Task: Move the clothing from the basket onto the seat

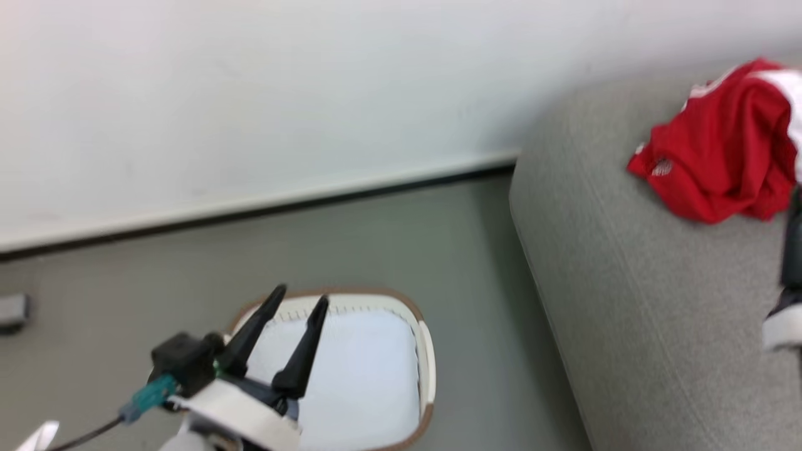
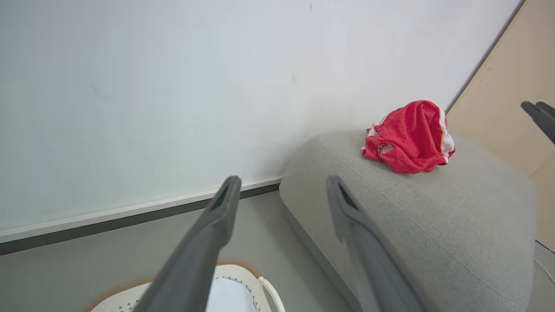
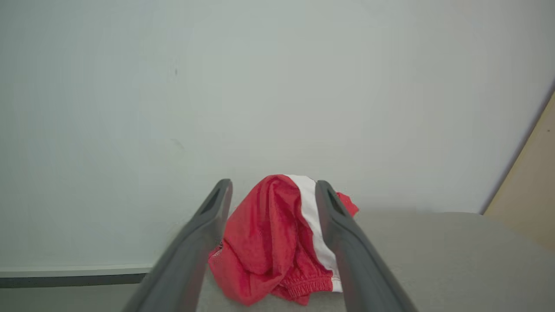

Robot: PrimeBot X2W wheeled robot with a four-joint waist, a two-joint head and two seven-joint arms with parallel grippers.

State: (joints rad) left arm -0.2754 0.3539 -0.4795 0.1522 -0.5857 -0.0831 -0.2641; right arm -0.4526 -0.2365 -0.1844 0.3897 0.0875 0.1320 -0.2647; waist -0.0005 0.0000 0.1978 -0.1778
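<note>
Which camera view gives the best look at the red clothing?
The left wrist view: the clothing lies whole and sharp on the seat. The head view shows it blurred at the right edge. The right wrist view shows it close, partly behind the fingers of the right gripper.

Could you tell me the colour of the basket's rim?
Tan-brown on the white basket, clearest in head view.

The left gripper (image 1: 301,294) with two long, tapered matte-black fingers (image 1: 302,358), a glossy white rounded wrist collar (image 1: 241,410) behind them, a boxy black camera housing (image 1: 185,360) alongside, a teal plug (image 1: 149,393) trailing a thin dark cable (image 1: 88,432), the right gripper (image 3: 274,185) with matching dark grey fingers (image 3: 347,242) recessed near the tips
</note>
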